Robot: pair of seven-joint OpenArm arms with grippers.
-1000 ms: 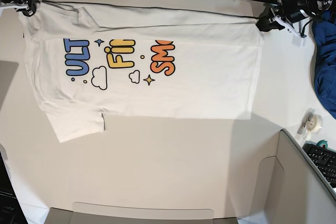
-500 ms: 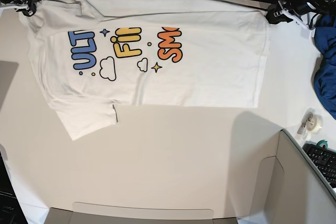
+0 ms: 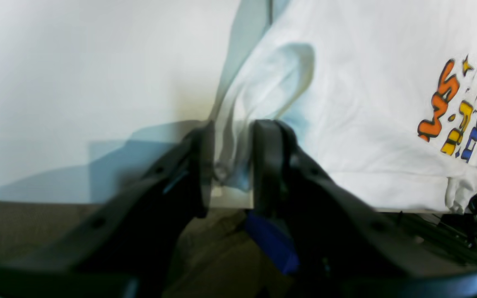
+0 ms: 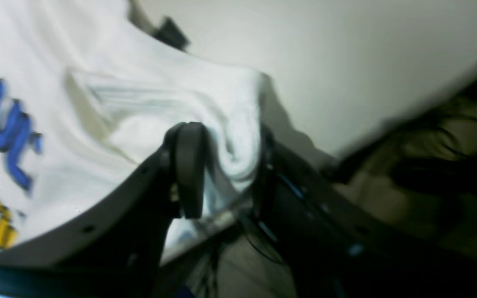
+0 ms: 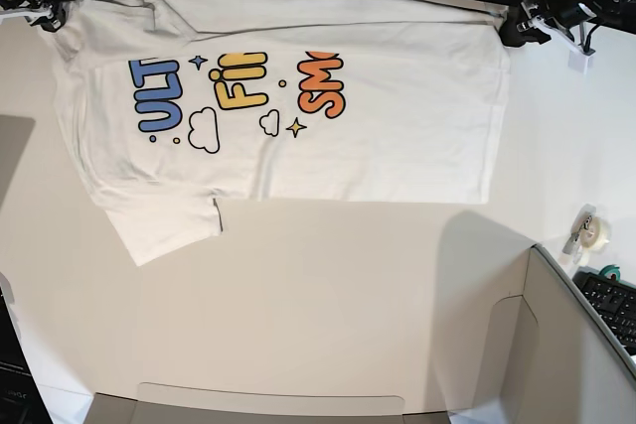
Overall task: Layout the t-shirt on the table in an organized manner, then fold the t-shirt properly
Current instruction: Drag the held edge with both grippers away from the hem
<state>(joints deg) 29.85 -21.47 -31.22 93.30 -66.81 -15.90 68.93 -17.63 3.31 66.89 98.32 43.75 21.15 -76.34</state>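
Note:
The white t-shirt (image 5: 378,146) lies spread flat on the table (image 5: 328,305), print side up, with its long edge along the far rim. My left gripper (image 5: 517,27) is at the shirt's far right corner. In the left wrist view its jaws (image 3: 232,165) stand apart, with a loose fold of the t-shirt (image 3: 367,103) between them. My right gripper (image 5: 45,15) is at the far left corner. The right wrist view shows it open (image 4: 230,165), a bunched edge of the t-shirt (image 4: 97,62) lying between the fingers.
A grey cardboard box (image 5: 556,354) stands at the near right, its flap along the near edge. A tape roll (image 5: 593,232) and a keyboard (image 5: 611,305) sit at the right. The table edge (image 3: 230,203) runs right under the left gripper.
The t-shirt was drawn toward the far edge and pulled straighter. Both grippers, shut on its corners before, now have their jaws apart.

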